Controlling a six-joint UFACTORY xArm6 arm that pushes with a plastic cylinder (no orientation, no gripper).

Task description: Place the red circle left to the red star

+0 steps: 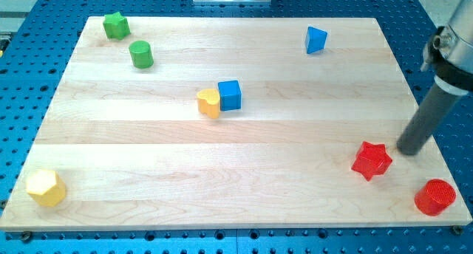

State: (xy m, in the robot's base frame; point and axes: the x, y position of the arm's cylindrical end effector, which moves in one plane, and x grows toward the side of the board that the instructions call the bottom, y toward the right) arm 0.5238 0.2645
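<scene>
You have no pincer here, only the dark rod, so there is no jaw state to tell. Take the red star as your landmark. My tip sits just to its right, slightly higher in the view, close but not clearly touching. The red circle lies to the star's lower right, near the desk corner. The blue cube and yellow heart, touching each other, sit well to the star's upper left.
</scene>
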